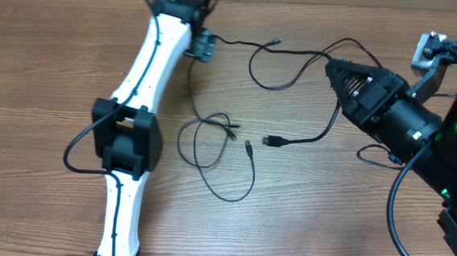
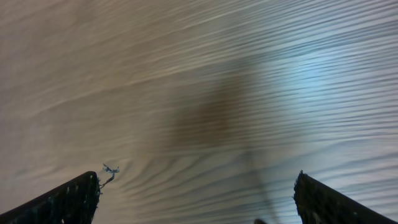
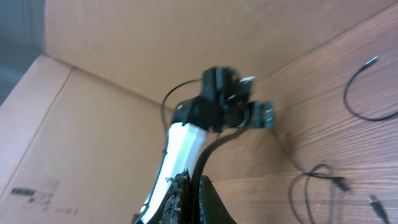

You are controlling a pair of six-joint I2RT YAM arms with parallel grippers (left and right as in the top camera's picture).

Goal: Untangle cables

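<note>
Left claw (image 1: pixel 202 47) is hanging wide over bare worktop (image 2: pixel 186 74); closing here risks missing the thin cables (image 1: pixel 274 140). Right claw (image 1: pixel 330 66) is sitting fully closed; sweeping it may drag them tighter.

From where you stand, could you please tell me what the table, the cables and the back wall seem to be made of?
Table: wood or wood-look laminate, matte, with streaky grain.
Cables: black cords, likely plastic- or rubber-sheathed, bending in loose loops.
Back wall: brown cardboard, matte, with a fold line and printed label.
</note>
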